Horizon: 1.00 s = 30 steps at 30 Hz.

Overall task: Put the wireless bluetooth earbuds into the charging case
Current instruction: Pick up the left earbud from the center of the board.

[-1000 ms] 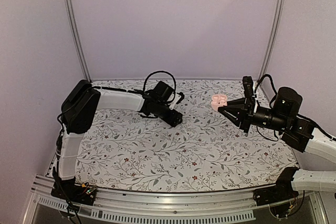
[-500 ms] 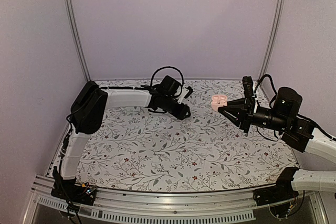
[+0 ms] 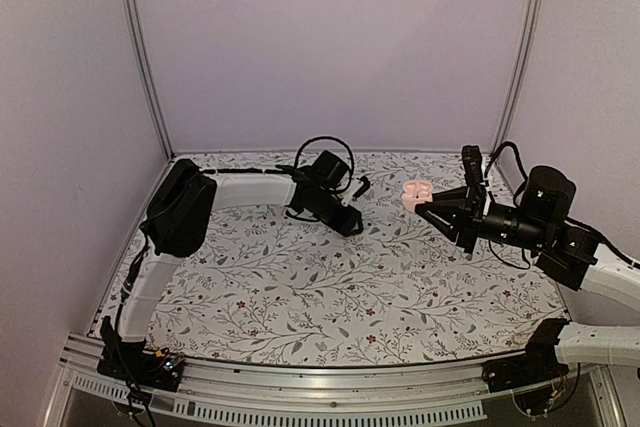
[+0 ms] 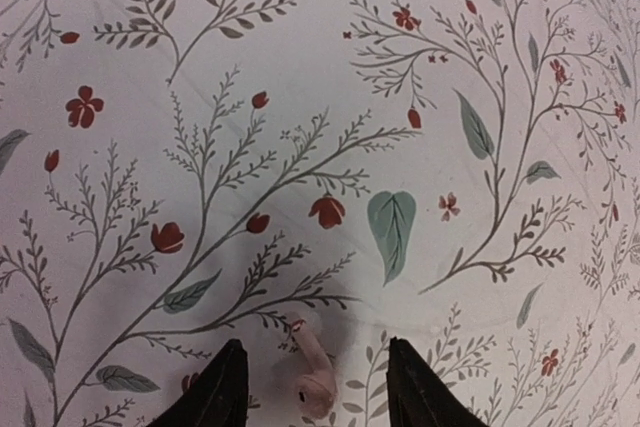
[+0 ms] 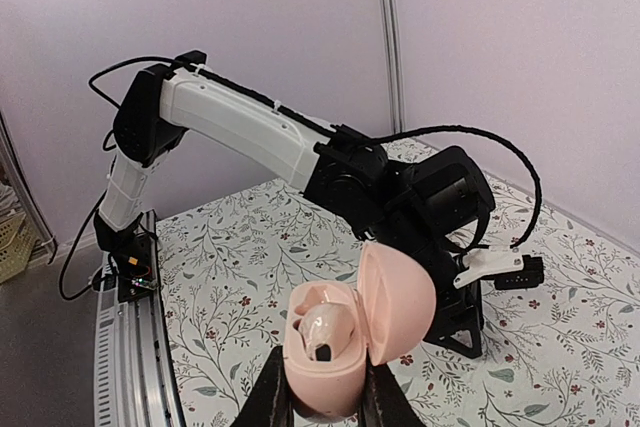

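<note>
A pale pink earbud (image 4: 312,375) lies on the floral table cloth, stem pointing away. My left gripper (image 4: 313,343) is open and hangs low over it, with one dark fingertip (image 4: 222,389) on each side and not touching it. In the top view the left gripper (image 3: 349,221) is at the far middle of the table. My right gripper (image 5: 322,389) is shut on the pink charging case (image 5: 330,362) and holds it in the air, with the lid (image 5: 398,299) open. A second earbud (image 5: 328,325) sits inside. The case also shows in the top view (image 3: 416,191).
The left arm (image 5: 240,125) stretches across the table from the left, and its cable loops above the wrist (image 3: 322,147). Purple walls and metal posts (image 3: 140,47) enclose the back and sides. An aluminium rail (image 3: 300,387) runs along the near edge.
My left arm has swung right and farther back across the table, bringing its gripper over the loose earbud. The right arm and the case have not moved.
</note>
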### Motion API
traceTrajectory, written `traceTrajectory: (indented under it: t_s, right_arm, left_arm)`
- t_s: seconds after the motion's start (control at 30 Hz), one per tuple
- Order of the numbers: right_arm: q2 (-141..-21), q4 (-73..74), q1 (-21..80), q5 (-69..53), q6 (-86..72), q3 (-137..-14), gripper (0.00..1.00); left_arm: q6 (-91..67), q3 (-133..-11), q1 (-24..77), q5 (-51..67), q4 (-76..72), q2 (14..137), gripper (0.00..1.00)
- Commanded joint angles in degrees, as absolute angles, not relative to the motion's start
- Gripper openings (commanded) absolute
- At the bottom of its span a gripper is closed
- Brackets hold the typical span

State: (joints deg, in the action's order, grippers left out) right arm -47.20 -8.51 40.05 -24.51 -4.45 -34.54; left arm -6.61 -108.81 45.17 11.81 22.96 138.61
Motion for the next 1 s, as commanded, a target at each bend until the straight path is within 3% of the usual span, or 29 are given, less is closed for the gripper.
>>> traceTrajectory:
  t_s: [0.0, 0.23, 0.43, 0.7, 0.97]
  right_arm:
    - [-46.5, -8.4, 39.7, -24.6, -4.0, -36.0, 0.0]
    - [-46.2, -8.5, 39.7, -24.4, -4.1, -36.0, 0.0]
    - [-46.1, -8.5, 39.7, -24.5, -4.1, -36.1, 0.0]
    - [-46.1, -8.5, 39.7, -24.9, -4.2, -36.2, 0.0]
    - [-46.5, -8.9, 39.8, -25.4, -4.0, -36.4, 0.0]
  left_arm:
    - [-4.7, -111.3, 46.1, 14.0, 27.3, 140.7, 0.45]
    - [-1.6, -113.1, 46.3, 14.2, 31.3, 142.4, 0.37]
    - [3.3, -113.1, 47.4, 9.5, 34.3, 142.2, 0.2]
    - [12.2, -106.8, 48.6, 6.3, 37.6, 136.8, 0.16]
    - [22.0, -85.3, 50.8, 10.5, 35.2, 119.4, 0.17]
